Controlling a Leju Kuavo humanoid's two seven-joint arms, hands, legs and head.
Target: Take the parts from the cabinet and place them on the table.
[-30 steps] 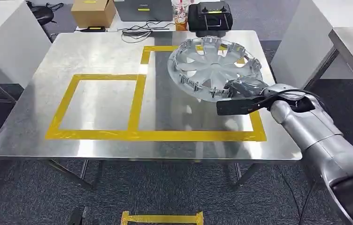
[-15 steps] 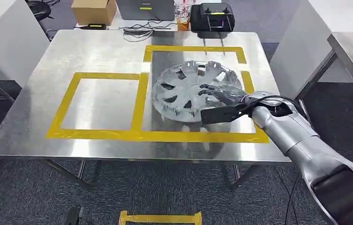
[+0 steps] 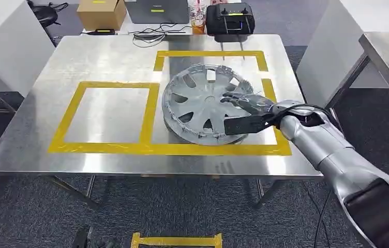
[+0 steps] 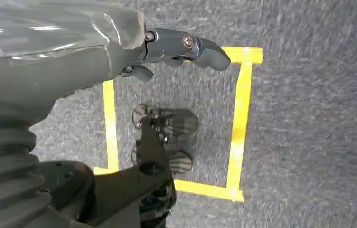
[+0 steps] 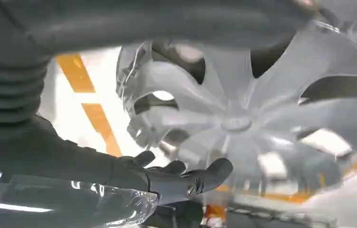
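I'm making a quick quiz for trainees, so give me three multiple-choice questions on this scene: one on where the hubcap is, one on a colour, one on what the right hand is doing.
1. Where does the hubcap lie?
A. in the right taped box on the steel table
B. in the left taped box
C. on the floor

2. What colour is the tape that marks the boxes?
A. red
B. yellow
C. blue

3. What is the right hand doing?
A. hanging beside the table
B. resting on the cardboard box
C. lying on the hubcap's near-right side with its fingers spread

Answers: 1 A, the head view shows the hubcap inside the right outline. 2 B, the strips are yellow. 3 C, the dark fingers lie over the spokes; whether they grip is not clear.
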